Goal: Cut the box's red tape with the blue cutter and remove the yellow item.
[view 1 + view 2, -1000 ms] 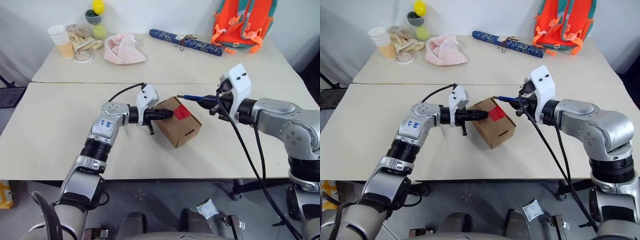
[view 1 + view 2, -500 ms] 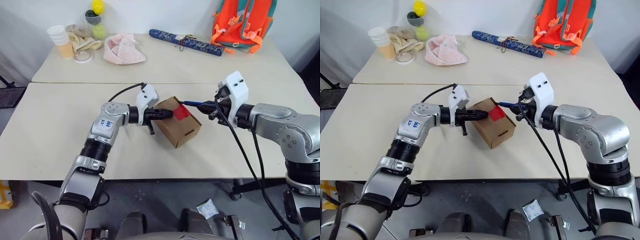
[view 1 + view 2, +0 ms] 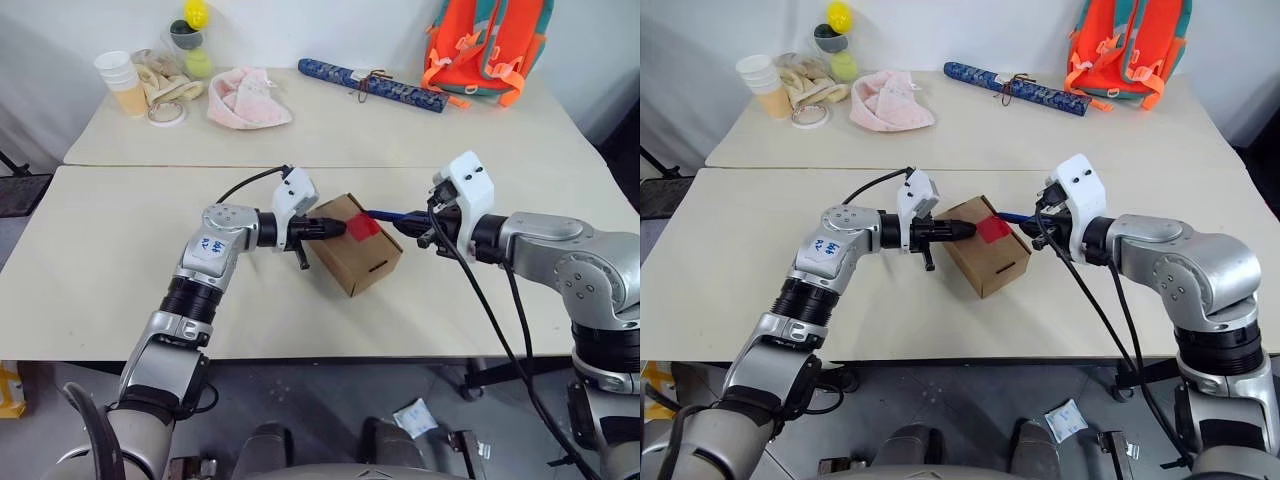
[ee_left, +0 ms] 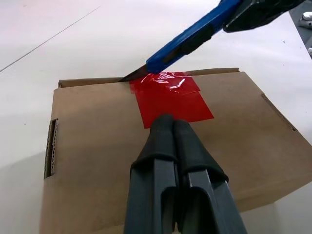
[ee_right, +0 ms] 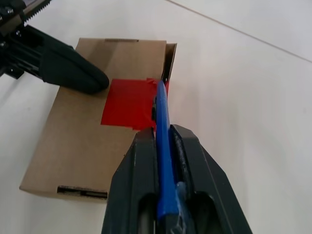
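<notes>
On box [image 3: 355, 243] top: left fingers [image 4: 174, 146] clenched, touching red tape [image 4: 170, 100] | right fingers [image 5: 146, 165] grasping blue cutter [image 5: 163, 146], blade at tape edge

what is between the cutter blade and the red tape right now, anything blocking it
Nothing visible. The blue cutter, held in the right gripper, has its blade tip at the red tape's edge, at the seam along the box top. The shut left gripper presses on the box top at the tape's other edge, clear of the blade.
</notes>
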`<state>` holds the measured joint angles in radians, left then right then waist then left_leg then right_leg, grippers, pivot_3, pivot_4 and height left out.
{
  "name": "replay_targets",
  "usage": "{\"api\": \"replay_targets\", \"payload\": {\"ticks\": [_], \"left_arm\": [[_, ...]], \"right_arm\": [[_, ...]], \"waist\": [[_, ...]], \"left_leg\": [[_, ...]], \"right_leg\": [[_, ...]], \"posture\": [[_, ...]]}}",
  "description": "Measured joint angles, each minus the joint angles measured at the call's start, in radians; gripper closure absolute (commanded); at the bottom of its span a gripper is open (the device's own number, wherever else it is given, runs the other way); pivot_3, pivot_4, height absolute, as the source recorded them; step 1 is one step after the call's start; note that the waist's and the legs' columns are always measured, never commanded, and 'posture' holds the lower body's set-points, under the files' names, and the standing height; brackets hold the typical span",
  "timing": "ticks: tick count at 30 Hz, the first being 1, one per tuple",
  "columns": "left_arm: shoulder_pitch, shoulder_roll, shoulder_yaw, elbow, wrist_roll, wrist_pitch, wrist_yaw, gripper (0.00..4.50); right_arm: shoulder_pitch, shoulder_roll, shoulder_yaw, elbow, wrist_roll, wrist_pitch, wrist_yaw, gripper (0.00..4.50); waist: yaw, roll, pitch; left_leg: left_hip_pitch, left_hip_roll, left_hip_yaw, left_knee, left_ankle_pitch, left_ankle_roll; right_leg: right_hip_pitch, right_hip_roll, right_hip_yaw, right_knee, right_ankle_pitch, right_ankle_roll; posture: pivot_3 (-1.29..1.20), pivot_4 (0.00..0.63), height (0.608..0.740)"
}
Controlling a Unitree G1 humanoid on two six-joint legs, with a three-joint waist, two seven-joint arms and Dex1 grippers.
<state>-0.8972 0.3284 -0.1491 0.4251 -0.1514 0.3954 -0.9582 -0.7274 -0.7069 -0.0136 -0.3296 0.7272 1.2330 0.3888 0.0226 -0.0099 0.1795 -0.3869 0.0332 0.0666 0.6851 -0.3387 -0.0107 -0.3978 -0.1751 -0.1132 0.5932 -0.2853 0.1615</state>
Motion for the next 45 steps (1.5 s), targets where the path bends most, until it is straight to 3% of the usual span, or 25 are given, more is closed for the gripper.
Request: {"api": "replay_targets", "payload": {"ticks": [5,16,22,31,45], "left_arm": [[-0.003,-0.002,-0.025,-0.030,0.015,0.033,0.022,4.50],[-0.007,-0.007,-0.035,-0.046,0.017,0.056,0.042,4.50],[-0.003,-0.008,-0.038,-0.057,0.017,0.065,0.049,4.50],[-0.001,-0.014,-0.045,-0.059,0.024,0.062,0.050,4.50],[0.011,-0.028,-0.046,-0.076,0.029,0.063,0.071,4.50]], "right_arm": [[-0.081,-0.008,-0.002,0.019,0.007,0.125,0.006,4.39],[-0.112,-0.047,-0.009,0.031,0.006,0.253,0.048,4.39],[-0.117,-0.021,-0.084,0.022,0.023,0.358,0.040,4.39],[-0.119,-0.014,-0.112,0.044,0.105,0.375,-0.024,4.39],[-0.077,-0.092,-0.094,0.057,0.258,0.365,-0.116,4.39]], "waist": [[0.003,0.000,0.000],[0.004,0.000,0.000],[0.003,0.000,0.000],[0.004,0.000,0.000],[0.005,0.000,-0.001]], "left_leg": [[0.000,0.000,0.000,0.000,0.000,0.000],[0.000,0.000,0.000,0.001,0.000,0.000],[0.000,0.000,0.000,0.001,0.000,0.000],[0.000,0.000,0.000,0.001,0.000,0.000],[0.000,0.000,-0.001,0.002,0.000,0.000]], "right_leg": [[0.000,0.000,0.000,0.000,0.000,0.000],[0.000,0.000,0.000,0.001,0.000,0.000],[0.000,0.000,0.000,0.001,0.000,0.000],[0.001,0.000,0.000,0.001,0.000,0.000],[0.001,0.000,0.000,0.001,0.000,0.000]], "posture": [[0.00,0.150,0.740],[0.00,0.150,0.740],[0.00,0.150,0.740],[0.00,0.150,0.740],[0.00,0.150,0.740]]}}
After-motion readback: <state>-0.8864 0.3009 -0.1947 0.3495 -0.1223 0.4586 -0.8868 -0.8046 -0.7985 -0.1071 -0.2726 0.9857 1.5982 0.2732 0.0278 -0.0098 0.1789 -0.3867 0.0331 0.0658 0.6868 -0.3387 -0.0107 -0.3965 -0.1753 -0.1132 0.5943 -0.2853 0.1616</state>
